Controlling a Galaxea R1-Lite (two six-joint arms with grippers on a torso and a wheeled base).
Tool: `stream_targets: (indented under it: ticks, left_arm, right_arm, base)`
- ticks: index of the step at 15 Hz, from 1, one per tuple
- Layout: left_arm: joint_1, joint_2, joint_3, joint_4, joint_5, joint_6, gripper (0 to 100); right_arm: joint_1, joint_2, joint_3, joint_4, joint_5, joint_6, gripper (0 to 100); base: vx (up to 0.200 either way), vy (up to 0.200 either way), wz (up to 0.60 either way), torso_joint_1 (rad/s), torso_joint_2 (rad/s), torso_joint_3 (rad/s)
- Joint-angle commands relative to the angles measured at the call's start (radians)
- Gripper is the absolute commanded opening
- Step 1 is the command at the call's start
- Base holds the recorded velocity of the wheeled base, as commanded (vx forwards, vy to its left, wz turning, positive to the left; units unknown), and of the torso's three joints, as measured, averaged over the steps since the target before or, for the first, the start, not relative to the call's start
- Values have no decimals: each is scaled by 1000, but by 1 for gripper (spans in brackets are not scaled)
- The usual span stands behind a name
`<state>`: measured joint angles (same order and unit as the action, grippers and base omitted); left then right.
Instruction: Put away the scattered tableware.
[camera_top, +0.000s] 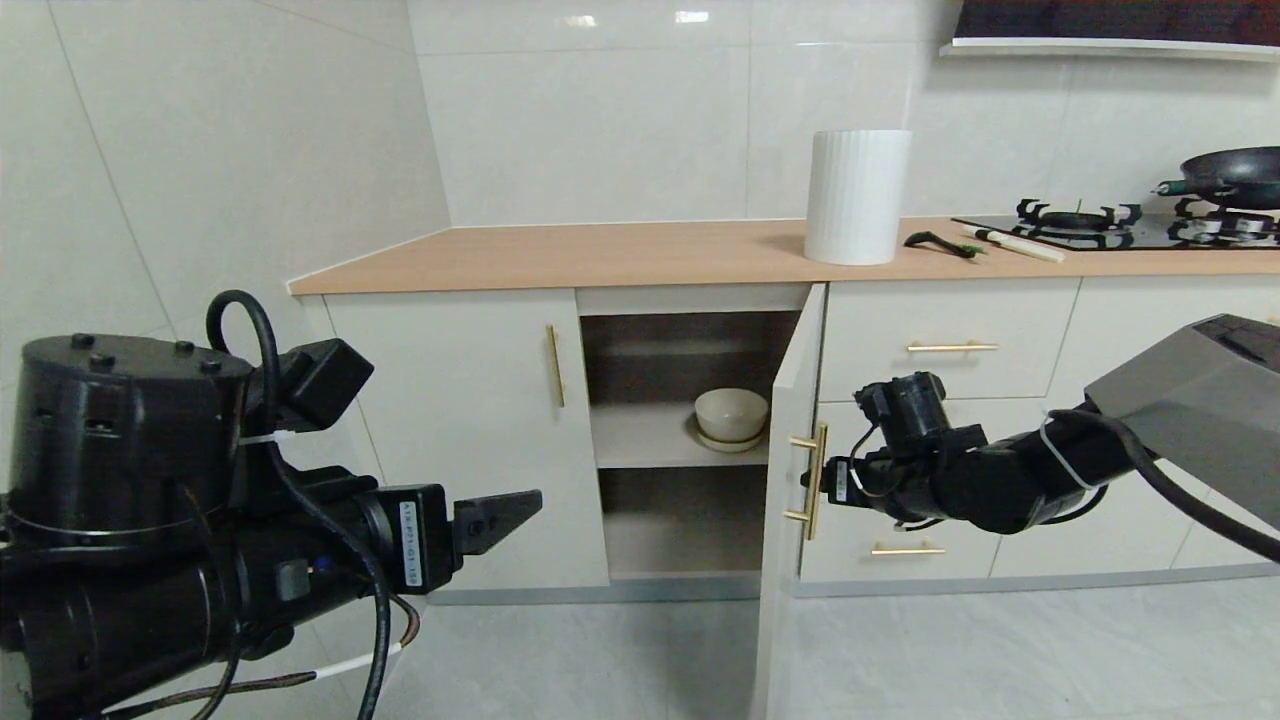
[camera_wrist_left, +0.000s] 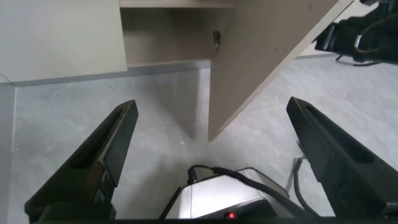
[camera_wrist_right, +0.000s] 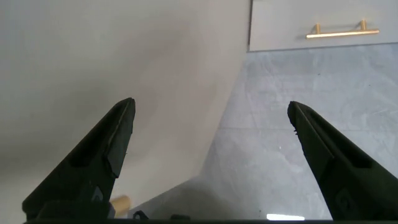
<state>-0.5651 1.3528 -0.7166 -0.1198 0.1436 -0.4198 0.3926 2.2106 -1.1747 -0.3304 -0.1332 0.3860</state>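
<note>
Low at the left, the robot's left hand hangs released over the pale tiled floor, its two dark fingers spread wide and grasping nothing, out in front of the white base cabinets. Just beyond it is a shut cabinet door with an upright gold handle, and beside that an open compartment under the wooden tabletop. On the compartment's middle shelf a cream bowl sits upright on a small plate, toward the shelf's right side; the space below the shelf is in shadow. To the right of the opening, the cabinet's open door swings out into the room, showing its edge and a gold bar handle on its outer face. The right hand is at that handle, fingers parted and holding nothing, the door's flat face close before them and a gold handle end near one finger. Above, a tall white ribbed container stands on the tabletop over the open door. Farther right lie a black-handled utensil and a pale-handled one, near the edge of a gas hob, where a dark wok rests on a burner. Gold-handled drawers line the cabinet front beneath.
</note>
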Motion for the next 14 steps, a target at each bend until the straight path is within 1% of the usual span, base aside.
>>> stream_targets:
  ticks: [1, 5, 7, 9, 12, 14]
  left_arm:
    - [2, 5, 0, 0, 1, -1, 100]
    - [2, 8, -1, -3, 1, -1, 100]
    - [2, 17, -1, -3, 1, -1, 100]
    - [2, 19, -1, -3, 1, -1, 100]
    - [1, 16, -1, -6, 1, -1, 100]
    - [1, 16, -1, -14, 1, -1, 100]
  right_arm:
    - [0, 11, -8, -1, 0, 1, 100]
    - [17, 29, -26, -4, 0, 8, 100]
    - [26, 46, -42, -4, -2, 14, 100]
    - [40, 57, -62, -4, 0, 51, 100]
    - [58, 96, -149, -4, -2, 171, 100]
    - [66, 156, -240, -4, -9, 268, 100]
  base:
    - [200, 0, 0, -7, -2, 12]
    - [200, 0, 0, 4, 1, -1]
    - [0, 0, 0, 0, 0, 0]
    - [0, 0, 0, 0, 0, 0]
    - [0, 0, 0, 0, 0, 0]
    - [0, 0, 0, 0, 0, 0]
